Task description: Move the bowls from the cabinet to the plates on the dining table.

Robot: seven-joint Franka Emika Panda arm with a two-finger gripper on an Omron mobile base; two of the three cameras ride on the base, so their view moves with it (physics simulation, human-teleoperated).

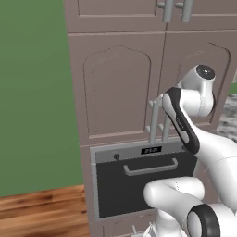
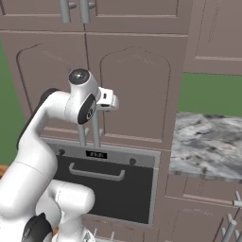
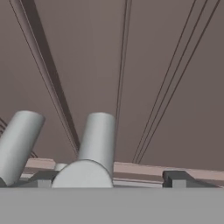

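Cabinet handle (image 3: 97,146) apparently between open gripper (image 3: 107,178) tips.

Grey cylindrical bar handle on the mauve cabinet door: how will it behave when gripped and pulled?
The grey cylindrical bar handle looks smooth and round, so a grip may slip around it. Probably stiff: a thick bar standing off the mauve-brown wooden cabinet. The door panel is large, so it likely swings heavily.
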